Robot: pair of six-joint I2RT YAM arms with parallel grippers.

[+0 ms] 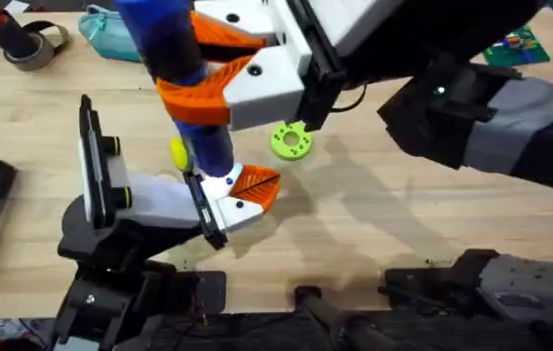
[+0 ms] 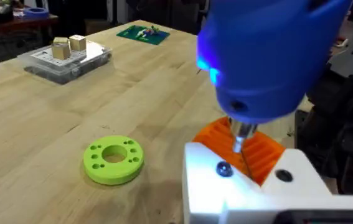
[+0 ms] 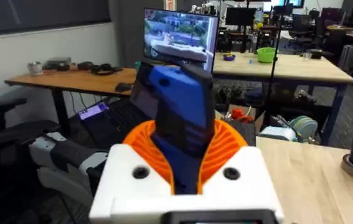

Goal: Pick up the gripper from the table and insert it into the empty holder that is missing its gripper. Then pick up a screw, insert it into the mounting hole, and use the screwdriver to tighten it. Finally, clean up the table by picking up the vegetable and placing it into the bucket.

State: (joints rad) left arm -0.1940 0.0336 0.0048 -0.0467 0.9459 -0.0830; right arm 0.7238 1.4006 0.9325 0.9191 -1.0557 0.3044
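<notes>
Wood counter (image 1: 432,224) carries everything. Right arm reaches across the middle, its right claw (image 1: 219,70) clenched around the screwdriver (image 1: 183,68), white fingers with orange pads hugging the blue body on both sides; same grip shows in the right wrist view (image 3: 182,134).

Left claw (image 1: 247,195) sits low on the counter, just under the tool; whether it is released or clenched I cannot tell.

Screwdriver long axis runs near vertical, slightly tilted, tip (image 2: 241,138) pointing down at the white finger with orange ribbing on the left claw. A dark screw head (image 2: 224,168) sits in that white face, just beside the tip, not clearly engaged.

Green ring (image 2: 113,160) lies flat on the counter, near the tool but apart.

Progress, judged: gripper insertion looks done, screw looks placed in its hole, tightening is the step in hand. Tip seems not yet seated on the screw. Left: drive the screw, then the vegetable-to-bucket cleanup. A small yellow thing (image 1: 177,153) lies behind the screwdriver; can't tell what.
</notes>
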